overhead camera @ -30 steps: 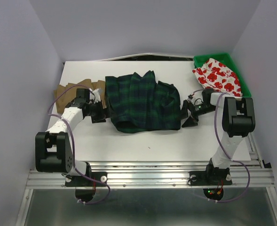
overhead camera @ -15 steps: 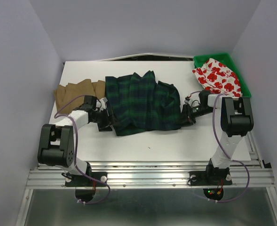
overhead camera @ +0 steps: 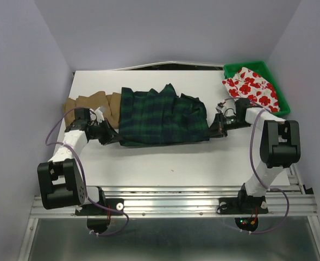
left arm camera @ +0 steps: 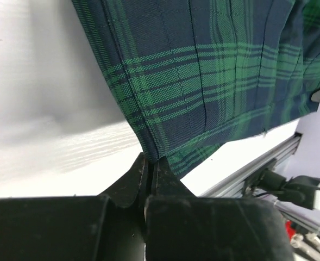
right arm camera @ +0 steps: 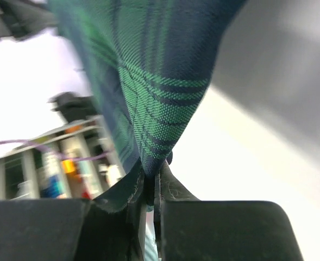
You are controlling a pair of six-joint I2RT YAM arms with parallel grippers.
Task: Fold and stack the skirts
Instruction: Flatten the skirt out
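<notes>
Plaid skirt [overhead camera: 162, 117] lies across the middle of the tabletop [overhead camera: 176, 160], somewhat closer to the far edge, spread long from left to right. Its near hem runs nearly straight between the two hands.

Left hand [overhead camera: 116, 140]: closed tight on the near-left corner of the plaid skirt. In the left wrist view the fingers [left arm camera: 131, 182] meet with only the cloth edge pinched between them, and the fabric rises away from the white surface.

Right hand [overhead camera: 213, 130]: closed on the near-right corner of the same skirt. In the right wrist view the fingertips [right arm camera: 168, 182] clamp a folded point of plaid, with the cloth lifted above them.

Tan skirt [overhead camera: 89, 104]: flat by the left edge of the tabletop, its right side touching the plaid skirt's left end; whether it tucks under cannot be told.

Floral skirt [overhead camera: 251, 87]: in the green bin [overhead camera: 276, 87] at the far right corner, bunched, part of it draped over the bin's left rim.
</notes>
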